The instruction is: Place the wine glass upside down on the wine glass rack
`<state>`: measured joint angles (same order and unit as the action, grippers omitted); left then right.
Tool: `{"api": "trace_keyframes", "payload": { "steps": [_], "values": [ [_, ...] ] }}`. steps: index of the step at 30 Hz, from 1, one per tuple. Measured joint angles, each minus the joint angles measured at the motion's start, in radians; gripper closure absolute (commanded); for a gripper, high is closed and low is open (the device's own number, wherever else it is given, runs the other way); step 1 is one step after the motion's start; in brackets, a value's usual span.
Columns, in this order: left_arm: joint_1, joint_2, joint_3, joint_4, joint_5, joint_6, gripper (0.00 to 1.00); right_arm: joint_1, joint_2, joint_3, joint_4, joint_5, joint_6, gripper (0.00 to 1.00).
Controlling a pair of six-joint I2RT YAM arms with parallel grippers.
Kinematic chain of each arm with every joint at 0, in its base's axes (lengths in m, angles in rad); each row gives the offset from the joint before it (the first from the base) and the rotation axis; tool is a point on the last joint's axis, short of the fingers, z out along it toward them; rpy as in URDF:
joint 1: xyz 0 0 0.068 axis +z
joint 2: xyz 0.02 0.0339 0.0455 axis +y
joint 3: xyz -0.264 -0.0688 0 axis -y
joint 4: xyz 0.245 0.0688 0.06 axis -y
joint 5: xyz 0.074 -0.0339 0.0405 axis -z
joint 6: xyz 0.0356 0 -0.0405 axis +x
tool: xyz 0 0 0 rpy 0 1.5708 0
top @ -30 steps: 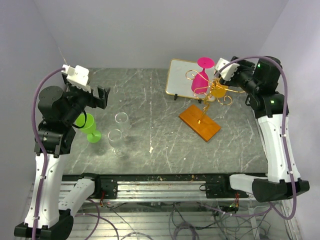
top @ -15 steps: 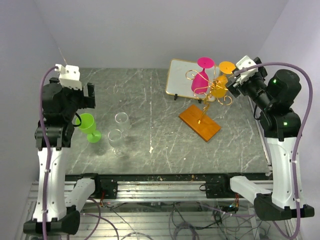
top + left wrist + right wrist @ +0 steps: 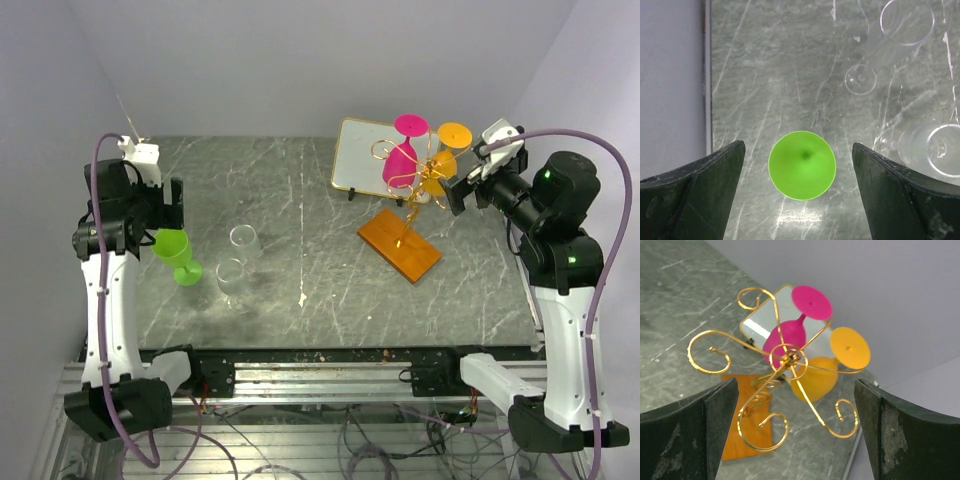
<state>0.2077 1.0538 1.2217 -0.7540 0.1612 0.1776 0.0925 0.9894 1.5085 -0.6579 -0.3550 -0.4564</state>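
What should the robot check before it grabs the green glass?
1. Left tool open: ok, its fingers stand wide apart.
2. Left tool lined up: ok, the green glass shows between the fingers in the left wrist view.
3. Height above the glass: cannot tell.
4. Clear glasses out of the way: ok, both stand apart from the green one.
5. Free spot on the wine glass rack: ok, the pink glass and orange glass hang upside down, and other curls are bare.
6. Right tool off the rack: ok, open and not touching it.
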Motion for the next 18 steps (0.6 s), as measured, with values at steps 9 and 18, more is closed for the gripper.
{"api": "trace_keyframes", "payload": {
  "steps": [9, 18],
  "values": [
    [0.017, 0.129, 0.011, -0.062, 0.028, 0.094, 0.08, 0.0, -0.032, -0.078, -0.074, -0.063, -0.019, 0.0],
    [0.143, 0.232, 0.066, -0.173, 0.043, 0.252, 0.23, 0.006, -0.052, -0.078, -0.097, -0.08, -0.024, 0.0]
  ]
}}
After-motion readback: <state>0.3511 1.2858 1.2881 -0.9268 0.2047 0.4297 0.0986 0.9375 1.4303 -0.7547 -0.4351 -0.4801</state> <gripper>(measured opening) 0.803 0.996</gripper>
